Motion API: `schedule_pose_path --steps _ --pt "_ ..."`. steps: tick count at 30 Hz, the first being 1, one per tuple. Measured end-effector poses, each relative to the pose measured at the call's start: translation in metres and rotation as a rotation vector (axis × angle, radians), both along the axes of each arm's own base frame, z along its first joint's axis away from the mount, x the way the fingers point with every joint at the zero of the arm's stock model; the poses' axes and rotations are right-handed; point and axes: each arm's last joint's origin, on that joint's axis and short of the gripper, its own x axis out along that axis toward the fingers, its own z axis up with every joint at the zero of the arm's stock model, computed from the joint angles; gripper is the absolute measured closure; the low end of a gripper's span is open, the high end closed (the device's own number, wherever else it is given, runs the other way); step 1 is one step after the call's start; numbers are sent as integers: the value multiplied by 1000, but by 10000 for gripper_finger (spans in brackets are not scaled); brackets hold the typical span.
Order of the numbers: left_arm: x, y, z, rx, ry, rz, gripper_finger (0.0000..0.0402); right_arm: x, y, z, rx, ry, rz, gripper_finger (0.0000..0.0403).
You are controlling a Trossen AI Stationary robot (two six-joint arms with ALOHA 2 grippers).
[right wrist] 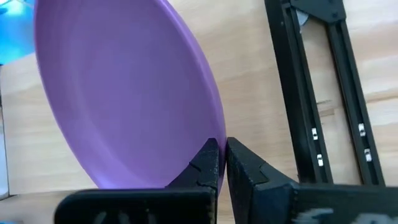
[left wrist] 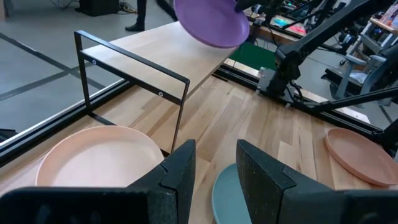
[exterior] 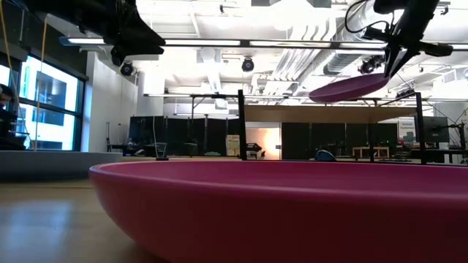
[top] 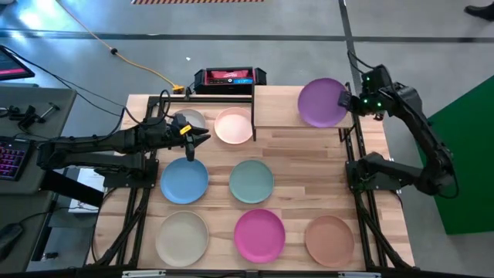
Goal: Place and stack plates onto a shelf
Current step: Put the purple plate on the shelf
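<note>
Right gripper [top: 346, 99] clamped on rim of round matte purple plate [top: 322, 102], held tilted above light-wood shelf [top: 282, 107] at 1 o'clock. Left gripper [top: 202, 137] parted, empty, extended near pale pink plate [top: 234, 126]. Eight plates counted.

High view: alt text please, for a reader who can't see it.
The right gripper holds the purple plate by its rim over the shelf. The left gripper hangs open above the tabletop's other plates.
</note>
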Motion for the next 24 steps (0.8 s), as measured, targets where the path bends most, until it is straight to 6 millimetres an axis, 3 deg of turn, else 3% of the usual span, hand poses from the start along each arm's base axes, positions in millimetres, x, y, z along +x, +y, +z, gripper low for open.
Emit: schedule_pose_path --steps 24 --pt "0 0 0 -4 0 -11 298 10 -32 -29 117 144 -47 403"
